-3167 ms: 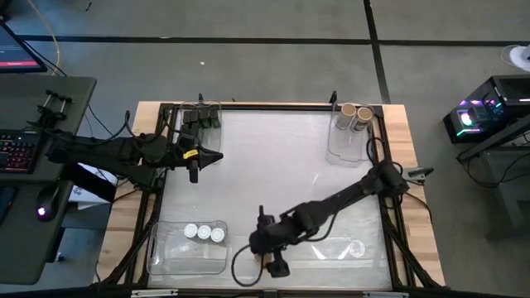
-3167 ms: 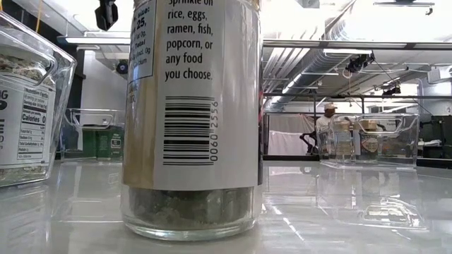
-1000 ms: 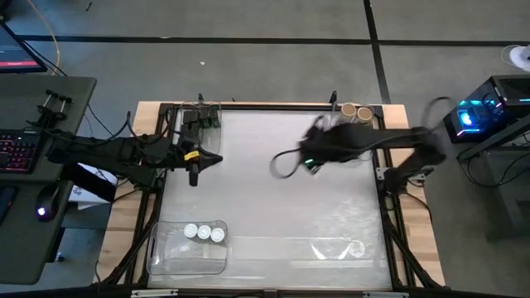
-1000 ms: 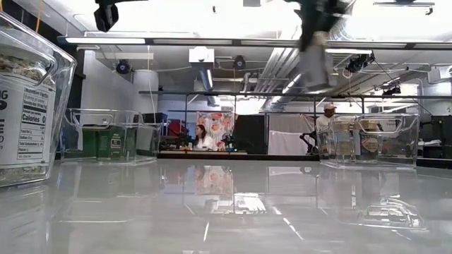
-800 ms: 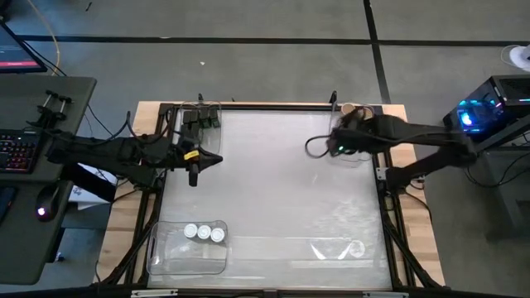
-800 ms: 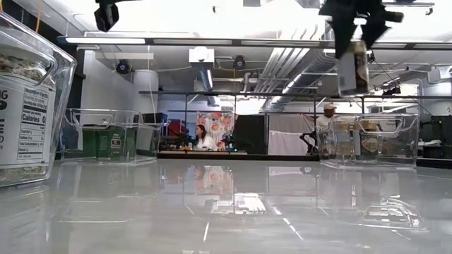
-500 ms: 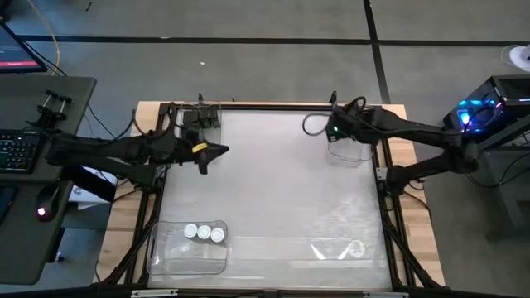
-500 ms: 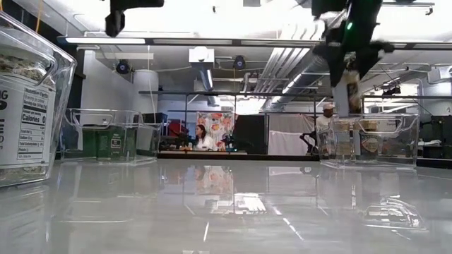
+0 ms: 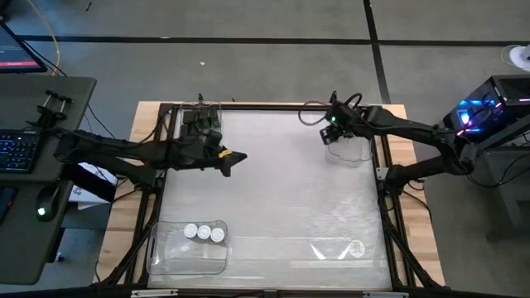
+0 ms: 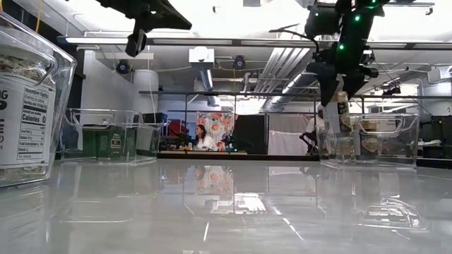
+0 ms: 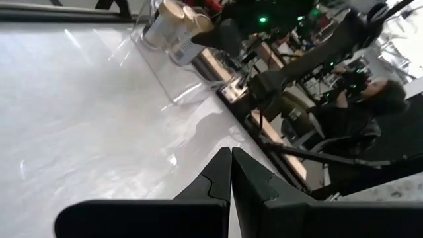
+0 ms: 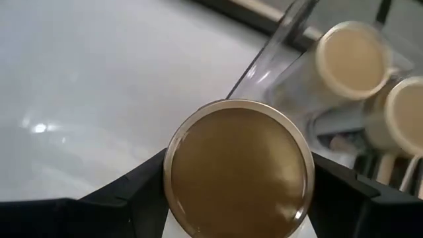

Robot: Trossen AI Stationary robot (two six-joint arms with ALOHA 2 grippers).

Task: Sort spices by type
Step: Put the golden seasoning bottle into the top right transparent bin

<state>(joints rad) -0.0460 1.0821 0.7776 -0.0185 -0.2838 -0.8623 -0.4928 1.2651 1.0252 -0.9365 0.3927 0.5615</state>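
Note:
My right gripper (image 9: pixel 332 132) (image 12: pixel 238 198) is shut on a tan-topped jar (image 12: pixel 238 165) at the left wall of the far-right clear bin (image 9: pixel 352 151); the low view shows the jar (image 10: pixel 342 106) upright at the bin's rim. Two more tan-topped jars (image 12: pixel 350 59) (image 12: pixel 406 112) stand inside that bin. Three white-topped jars (image 9: pixel 204 233) stand in the near-left bin. Black boxy containers (image 9: pixel 201 120) sit in the far-left bin. My left gripper (image 9: pixel 238 157) (image 11: pixel 231 173) is shut and holds nothing, above the table's left half, pointing right. My right gripper pinches the tan-topped jar just below its lid (image 12: pixel 238 165), one finger (image 12: pixel 142 188) on each side, coming from above and pointing down. The jar is lifted clear and upright, its lower end at the far-right bin's rim (image 10: pixel 367 118).
The white tabletop (image 9: pixel 281 182) between the bins is bare. In the low view, the near-left bin's wall (image 10: pixel 42 92) stands close on the left; a person sits in the room behind.
My right gripper carried the tan-topped jar from the table's near edge toward the far-right bin and lowered it to the bin's rim. My left gripper kept pointing right and moved toward the table's middle, staying shut.

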